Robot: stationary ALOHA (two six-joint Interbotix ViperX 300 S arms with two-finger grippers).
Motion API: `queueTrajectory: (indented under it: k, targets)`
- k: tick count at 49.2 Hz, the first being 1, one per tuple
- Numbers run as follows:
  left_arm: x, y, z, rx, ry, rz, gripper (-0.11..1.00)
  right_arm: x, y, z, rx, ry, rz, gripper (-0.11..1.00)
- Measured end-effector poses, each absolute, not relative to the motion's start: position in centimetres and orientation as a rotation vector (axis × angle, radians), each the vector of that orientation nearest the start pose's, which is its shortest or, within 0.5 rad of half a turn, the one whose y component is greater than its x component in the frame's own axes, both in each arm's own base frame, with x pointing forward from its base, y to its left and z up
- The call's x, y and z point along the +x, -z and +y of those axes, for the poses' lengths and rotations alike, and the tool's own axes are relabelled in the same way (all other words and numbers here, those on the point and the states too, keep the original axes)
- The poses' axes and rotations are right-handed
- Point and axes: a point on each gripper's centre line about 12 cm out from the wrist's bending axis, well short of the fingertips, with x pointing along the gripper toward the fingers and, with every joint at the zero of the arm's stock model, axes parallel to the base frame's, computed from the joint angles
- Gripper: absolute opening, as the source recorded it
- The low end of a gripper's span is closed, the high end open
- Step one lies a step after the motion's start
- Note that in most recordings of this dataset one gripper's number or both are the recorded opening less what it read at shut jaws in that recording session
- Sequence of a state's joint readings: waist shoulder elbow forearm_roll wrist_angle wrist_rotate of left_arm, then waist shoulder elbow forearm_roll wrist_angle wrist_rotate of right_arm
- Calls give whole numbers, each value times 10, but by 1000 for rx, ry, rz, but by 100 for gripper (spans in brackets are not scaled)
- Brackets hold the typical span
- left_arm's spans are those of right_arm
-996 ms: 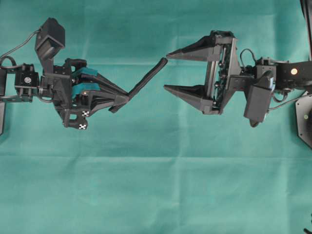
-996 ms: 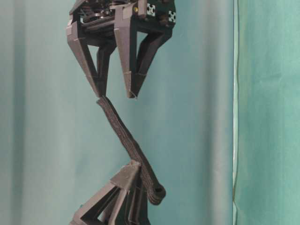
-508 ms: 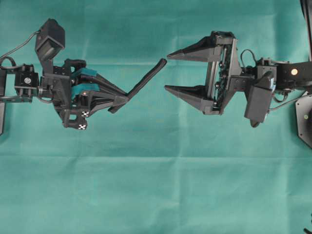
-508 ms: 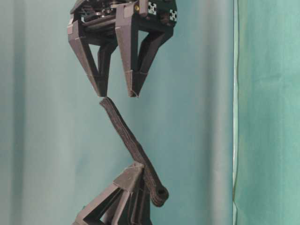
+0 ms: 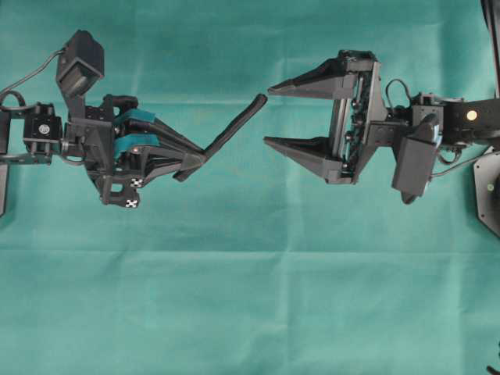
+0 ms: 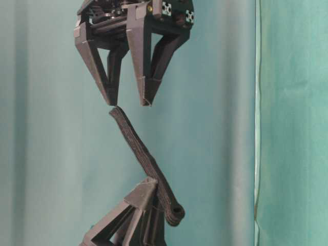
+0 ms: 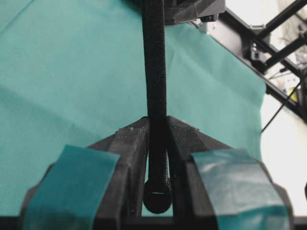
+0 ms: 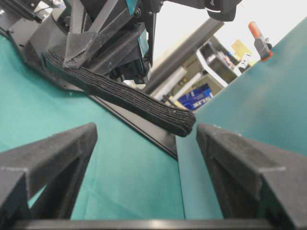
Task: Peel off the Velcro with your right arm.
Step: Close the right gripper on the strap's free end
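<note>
From above, the left gripper (image 5: 195, 160) has its fingers squeezed shut on the knob end of the Velcro (image 5: 234, 129). The strap slants up and right, and its free tip points at the right gripper (image 5: 267, 116), whose fingers are wide open and not touching it.

From table level, the tip sits just under the open fingers (image 6: 110, 95).

The left wrist view shows the strap pinched between both fingers (image 7: 134, 148).

The right wrist view shows the tip between the open fingers (image 8: 53, 148), nearer the right one.

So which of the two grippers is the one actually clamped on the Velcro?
The left gripper, the one with teal finger pads, is shut on the Velcro near its knob end. The right gripper, with plain dark fingers, stands wide open, clear of the free tip.
</note>
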State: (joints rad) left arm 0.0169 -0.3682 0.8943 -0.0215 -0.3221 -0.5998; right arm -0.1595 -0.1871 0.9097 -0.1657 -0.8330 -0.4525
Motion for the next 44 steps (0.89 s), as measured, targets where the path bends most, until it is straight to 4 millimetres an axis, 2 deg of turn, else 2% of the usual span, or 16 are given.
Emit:
queueTrajectory:
  k: [12, 32, 37, 44]
  targets:
    - [323, -254, 6, -619, -86, 190, 10, 345, -240, -42, -573, 62, -70, 68]
    - [323, -254, 6, -619, -86, 190, 10, 345, -240, -41, -574, 60, -70, 66]
    - [323, -254, 6, -619, -86, 190, 10, 345, -239, -41, -574, 59, -69, 57]
    - [323, -254, 6, -619, -86, 190, 10, 345, -239, -42, -575, 62, -68, 29]
